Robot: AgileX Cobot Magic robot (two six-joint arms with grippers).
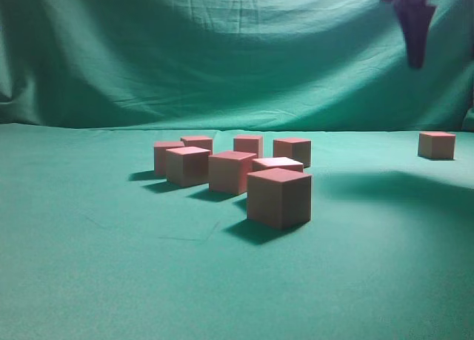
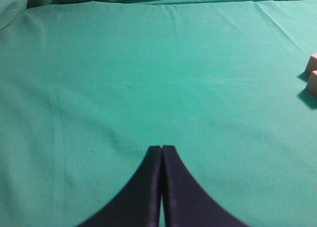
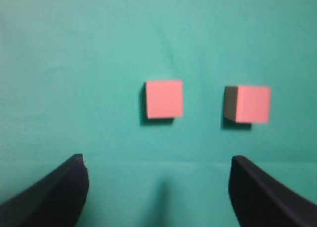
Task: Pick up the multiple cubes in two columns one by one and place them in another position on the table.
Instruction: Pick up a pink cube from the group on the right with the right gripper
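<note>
Several cubes [image 1: 278, 197] with reddish-pink tops stand clustered in two rough columns at the middle of the green table [image 1: 89, 266]. One lone cube [image 1: 437, 145] sits apart at the far right. My right gripper [image 1: 416, 55] hangs high above the table at the upper right. In the right wrist view the right gripper [image 3: 158, 165] is open and empty, looking down on two separate cubes [image 3: 164, 99] [image 3: 250, 104] ahead of its fingers. My left gripper [image 2: 161, 149] is shut on nothing over bare cloth; two cubes [image 2: 312, 64] [image 2: 313, 83] peek in at that view's right edge.
A wrinkled green cloth backdrop [image 1: 222, 51] hangs behind the table. Bare green cloth lies to the left of the cluster, in front of it, and between it and the lone cube.
</note>
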